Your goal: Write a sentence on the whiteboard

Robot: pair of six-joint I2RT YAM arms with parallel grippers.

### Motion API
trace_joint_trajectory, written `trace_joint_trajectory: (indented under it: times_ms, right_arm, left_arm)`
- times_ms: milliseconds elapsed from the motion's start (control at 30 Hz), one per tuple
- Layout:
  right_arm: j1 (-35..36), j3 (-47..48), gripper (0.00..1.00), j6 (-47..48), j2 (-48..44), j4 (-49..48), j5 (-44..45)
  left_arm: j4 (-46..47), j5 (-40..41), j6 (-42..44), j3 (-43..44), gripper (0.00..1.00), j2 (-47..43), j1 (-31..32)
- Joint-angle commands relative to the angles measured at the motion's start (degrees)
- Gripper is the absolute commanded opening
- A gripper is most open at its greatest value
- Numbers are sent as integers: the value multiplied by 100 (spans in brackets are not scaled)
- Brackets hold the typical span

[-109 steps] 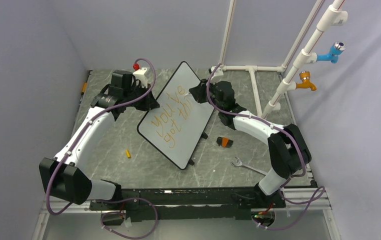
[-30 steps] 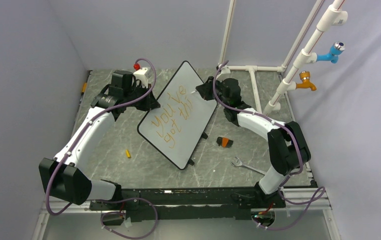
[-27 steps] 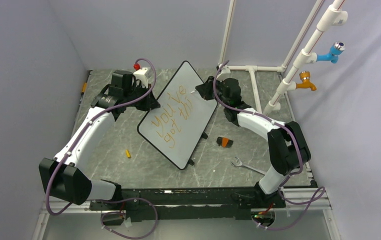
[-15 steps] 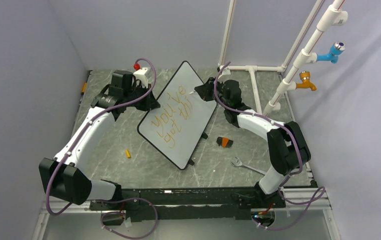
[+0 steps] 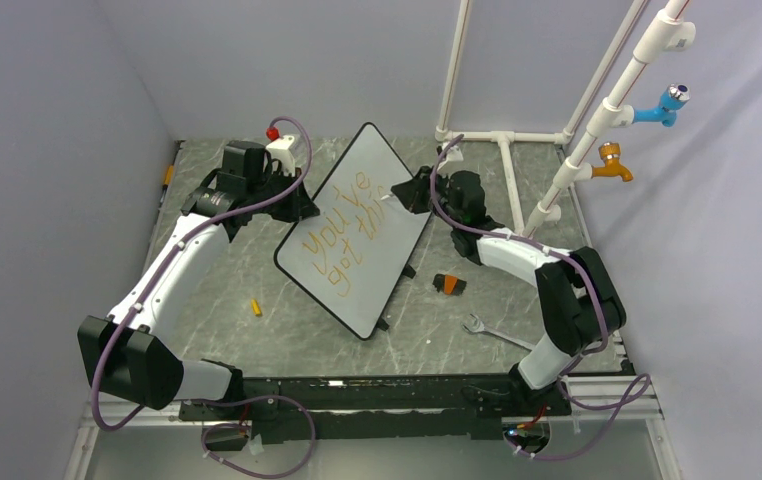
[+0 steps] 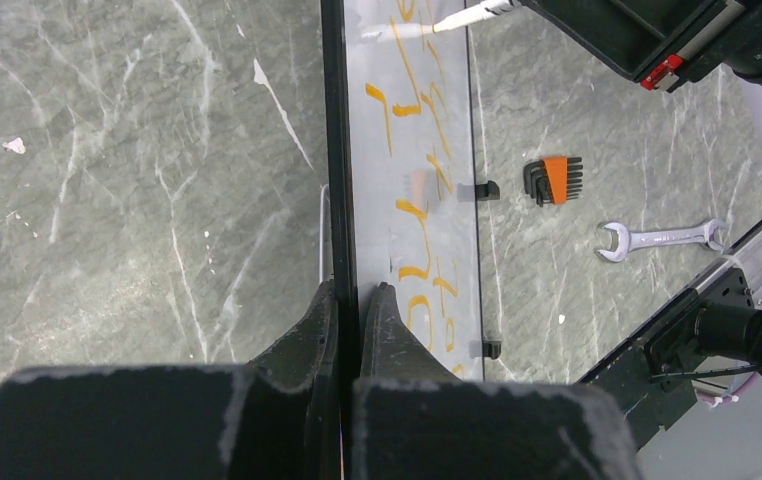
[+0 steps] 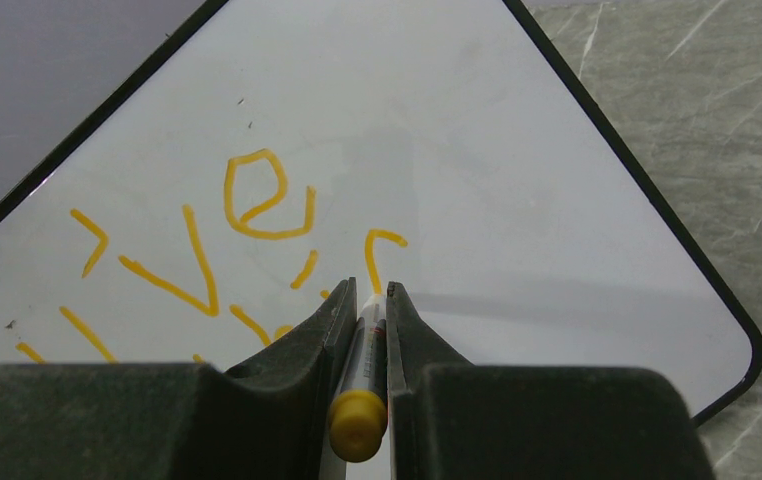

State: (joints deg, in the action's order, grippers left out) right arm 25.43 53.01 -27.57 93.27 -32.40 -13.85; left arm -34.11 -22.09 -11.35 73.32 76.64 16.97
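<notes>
The desk [image 5: 287, 330] was our first worry. Its smooth top gave little hold to the whiteboard [image 5: 367, 290], which stood tilted near the middle and seemed to rest on its lower right edge. The left jaws were clamped shut on the thin black rim at its upper left. We judged that a hard push from the writing side could skate the lower edge along the desk. It could also lever the rim out of that narrow pinch, and the board would then drop flat or swing. The sentence [image 5: 342, 240] ran in orange across the board in two lines, and only the hooked start of what looked like the last letter was showing. Any shift of the board at that point would have bent the stroke or sent it into the letters beside it. The wrench [image 5: 492, 332] and hex keys [image 5: 448, 283] lay on the desk to the right, apart from the board but in the way of a slide. The right jaws were closed on the marker [image 7: 361, 370], whose tip was at the board by the unfinished letter. We could not tell for certain whether it touched. Too much pressure could have pushed the slim barrel back through the jaws or tipped it, and too little would have left a gap in the line.
</notes>
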Motion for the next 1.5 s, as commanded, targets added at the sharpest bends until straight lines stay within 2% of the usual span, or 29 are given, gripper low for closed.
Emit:
trace_joint_trajectory:
  times_ms: [0, 933, 1467]
  right_arm:
    - [32, -153, 0, -31, -143, -72, -64]
    - [-17, 317, 0, 344, 80, 319, 471]
    - [-31, 171, 0, 446, 33, 401, 561]
  left_arm:
    - [27, 715, 936, -17, 0, -68, -12]
    - [12, 732, 958, -13, 0, -22, 14]
    - [26, 732, 946, -19, 0, -64, 17]
